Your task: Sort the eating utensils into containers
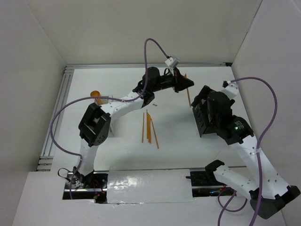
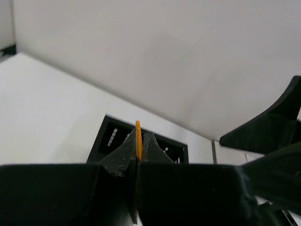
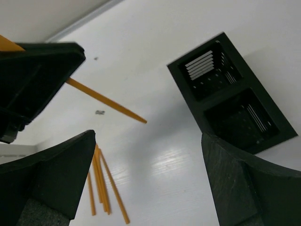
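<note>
My left gripper [image 1: 188, 84] reaches to the far middle of the table and is shut on a thin orange utensil [image 1: 188, 96]. The left wrist view shows that utensil [image 2: 138, 141] pinched edge-on between the fingertips, with the black container [image 2: 113, 136] behind them. My right gripper [image 3: 150, 179] stands wide open with nothing between its fingers, above the table beside the black container [image 3: 230, 94]. From there I see the held utensil [image 3: 106, 101] slanting down from the left gripper. Several orange utensils [image 1: 148, 127] lie loose mid-table. The white container [image 1: 102, 100] is partly hidden behind my left arm.
An orange spoon bowl [image 1: 95, 93] sticks up at the white container. White walls close the table at the back and both sides. A small grey speck [image 1: 154, 103] lies near the loose utensils. In the top view my right gripper [image 1: 202, 110] covers most of the black container.
</note>
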`<action>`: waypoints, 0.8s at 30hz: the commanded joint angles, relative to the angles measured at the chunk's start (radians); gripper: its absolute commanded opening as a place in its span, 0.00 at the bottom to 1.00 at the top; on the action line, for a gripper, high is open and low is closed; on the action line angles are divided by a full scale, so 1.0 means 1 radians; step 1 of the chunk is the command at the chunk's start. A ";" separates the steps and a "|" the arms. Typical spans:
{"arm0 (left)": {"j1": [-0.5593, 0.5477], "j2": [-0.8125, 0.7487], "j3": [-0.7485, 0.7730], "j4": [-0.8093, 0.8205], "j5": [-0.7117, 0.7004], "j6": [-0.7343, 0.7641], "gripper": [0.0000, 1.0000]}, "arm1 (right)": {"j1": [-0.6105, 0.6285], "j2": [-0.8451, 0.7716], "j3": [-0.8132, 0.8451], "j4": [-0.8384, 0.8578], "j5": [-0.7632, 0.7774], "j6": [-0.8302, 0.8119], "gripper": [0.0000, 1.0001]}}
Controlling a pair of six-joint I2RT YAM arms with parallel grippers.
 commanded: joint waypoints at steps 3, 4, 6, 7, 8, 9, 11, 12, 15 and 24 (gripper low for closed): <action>-0.083 0.110 0.126 0.229 -0.001 0.108 0.00 | -0.008 -0.101 -0.028 -0.073 0.130 0.069 1.00; -0.094 0.129 0.143 0.244 -0.004 0.126 0.00 | -0.005 -0.116 -0.028 -0.082 0.145 0.072 1.00; -0.110 0.172 0.195 0.263 -0.024 0.140 0.00 | -0.006 -0.153 -0.039 -0.091 0.146 0.075 1.00; -0.117 0.189 0.220 0.254 -0.027 0.140 0.00 | -0.002 -0.164 -0.048 -0.102 0.156 0.084 1.00; -0.123 0.203 0.273 0.252 -0.027 0.140 0.00 | 0.000 -0.172 -0.048 -0.111 0.156 0.091 1.00; -0.123 0.238 0.298 0.228 -0.024 0.134 0.00 | 0.000 -0.184 -0.048 -0.120 0.156 0.101 1.00; -0.124 0.275 0.376 0.226 -0.020 0.129 0.02 | 0.012 -0.205 -0.068 -0.129 0.165 0.135 1.00; -0.127 0.292 0.375 0.223 -0.026 0.143 0.03 | 0.018 -0.228 -0.068 -0.129 0.165 0.140 1.00; -0.137 0.350 0.389 0.243 -0.101 0.192 0.06 | 0.035 -0.271 -0.114 -0.100 0.165 0.144 1.00; -0.137 0.395 0.425 0.226 -0.150 0.284 0.14 | 0.167 -0.319 -0.125 -0.134 0.236 0.207 1.00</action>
